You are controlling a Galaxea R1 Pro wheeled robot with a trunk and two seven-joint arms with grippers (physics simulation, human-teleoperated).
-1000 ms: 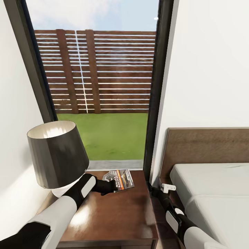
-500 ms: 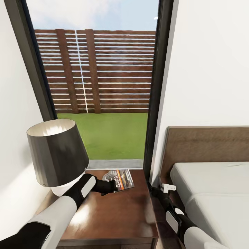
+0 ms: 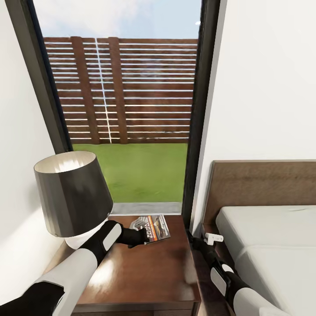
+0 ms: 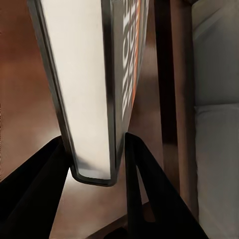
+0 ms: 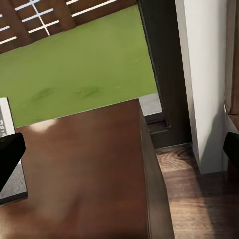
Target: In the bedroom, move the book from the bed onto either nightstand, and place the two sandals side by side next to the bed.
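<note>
Nothing has shifted since half a second ago: left fingers (image 3: pixel 142 231) stay pinched on the book (image 3: pixel 157 227) above the nightstand (image 3: pixel 145 272), beside the lamp (image 3: pixel 72 197); right fingers (image 3: pixel 206 239), spread uncertain, hang between nightstand and bed (image 3: pixel 272 245); window (image 3: pixel 127 105) beyond

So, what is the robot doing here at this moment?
The robot's left hand holds the book over the back of the nightstand, beside the lamp. In the left wrist view its fingers grip the book by its edge, so it is not released yet. The right hand waits low, between the nightstand and the bed.
</note>
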